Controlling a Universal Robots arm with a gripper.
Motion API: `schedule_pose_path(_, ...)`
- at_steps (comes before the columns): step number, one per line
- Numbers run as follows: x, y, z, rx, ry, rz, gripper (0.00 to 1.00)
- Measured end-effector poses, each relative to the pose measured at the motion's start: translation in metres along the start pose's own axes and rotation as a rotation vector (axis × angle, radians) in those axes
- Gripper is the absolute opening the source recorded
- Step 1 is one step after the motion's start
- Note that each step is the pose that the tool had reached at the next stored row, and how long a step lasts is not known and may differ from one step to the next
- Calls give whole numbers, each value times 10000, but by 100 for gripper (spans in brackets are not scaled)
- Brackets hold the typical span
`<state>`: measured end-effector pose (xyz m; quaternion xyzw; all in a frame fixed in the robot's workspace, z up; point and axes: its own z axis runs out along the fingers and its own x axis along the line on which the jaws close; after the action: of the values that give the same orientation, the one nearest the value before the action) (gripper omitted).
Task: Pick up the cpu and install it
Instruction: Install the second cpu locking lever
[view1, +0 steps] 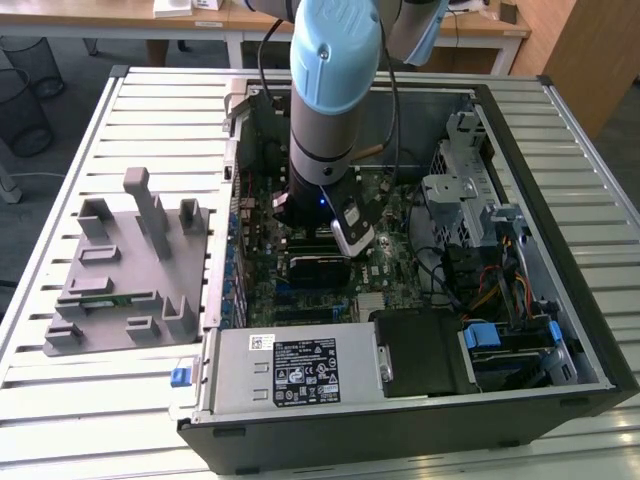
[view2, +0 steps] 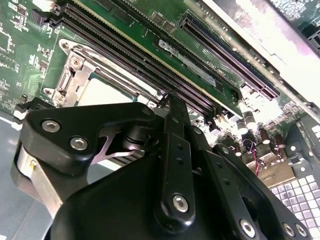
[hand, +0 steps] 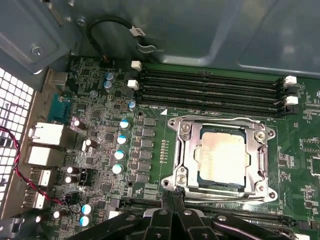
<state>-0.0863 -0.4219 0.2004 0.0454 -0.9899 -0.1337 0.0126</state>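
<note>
Fingers (hand: 172, 212) pressed together, empty, beside the cpu (hand: 222, 155) seated in its motherboard (hand: 150, 130) socket.

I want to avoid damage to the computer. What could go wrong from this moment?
The cpu lies in the socket frame, but whether it sits flat cannot be told; a tilt could harm the contacts. The gripper hangs close by the frame and the memory slots, so a sideways move might strike them.

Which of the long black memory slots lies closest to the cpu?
The last slot of the parallel row, bordering the socket frame around the cpu; the others lie beyond it.
</note>
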Motion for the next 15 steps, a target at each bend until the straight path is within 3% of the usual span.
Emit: schedule_pose_path(15, 17, -13, 56, -198, -19, -8, 11)
